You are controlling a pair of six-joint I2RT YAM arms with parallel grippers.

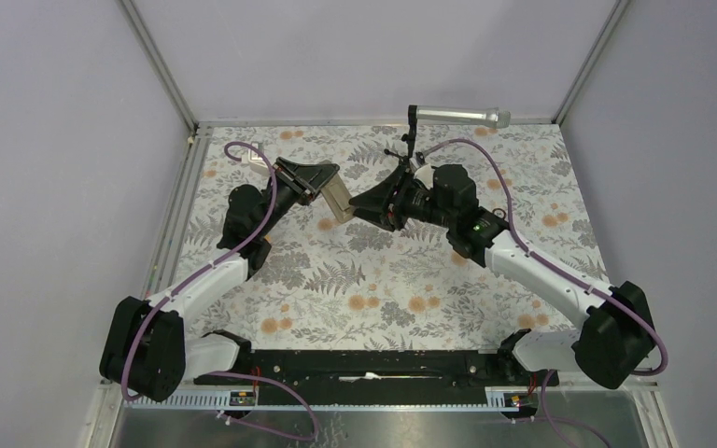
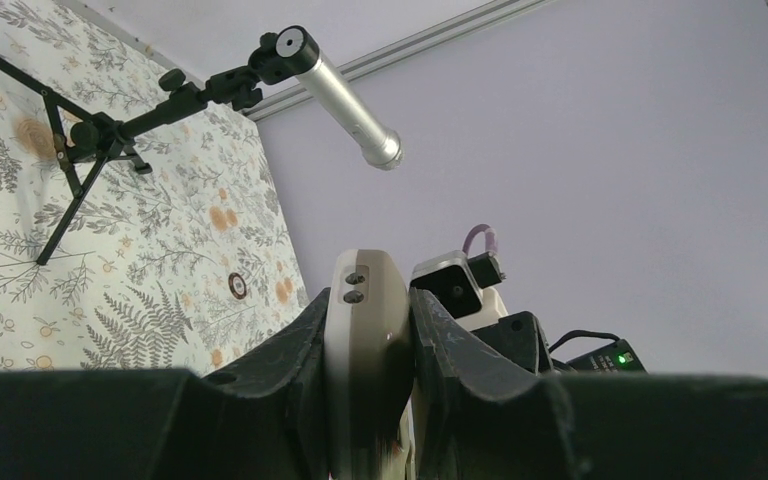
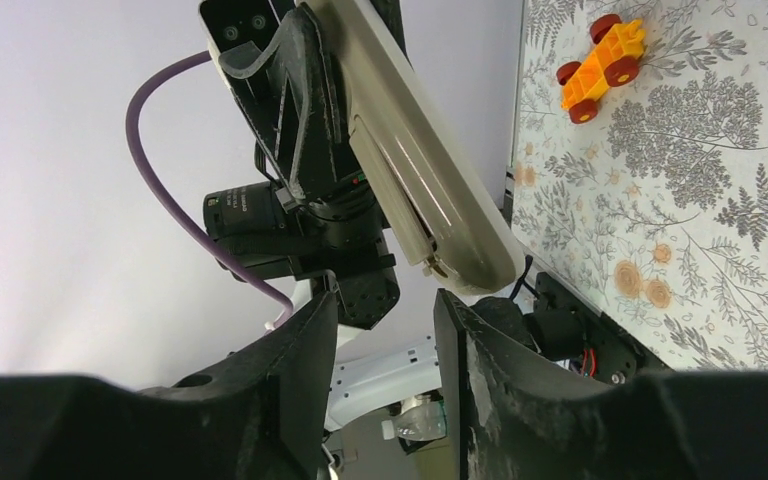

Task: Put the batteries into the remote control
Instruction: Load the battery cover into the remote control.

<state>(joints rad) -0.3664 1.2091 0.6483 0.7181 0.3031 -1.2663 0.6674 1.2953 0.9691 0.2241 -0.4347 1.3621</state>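
Note:
The white remote control (image 1: 338,201) is held in the air above the mat, clamped edgewise in my left gripper (image 1: 327,187). In the left wrist view its rounded end (image 2: 370,275) sticks up between the two fingers of my left gripper (image 2: 368,330). In the right wrist view the remote (image 3: 430,190) slants down with a long tan recess facing my right gripper (image 3: 385,300), which is open and empty just below the remote's lower end. In the top view the right gripper (image 1: 362,205) sits right next to the remote. No battery shows in any view.
A silver microphone (image 1: 457,116) on a black tripod stand (image 1: 411,140) stands at the back of the floral mat (image 1: 383,280); it also shows in the left wrist view (image 2: 345,95). An orange toy car with red wheels (image 3: 600,55) lies on the mat.

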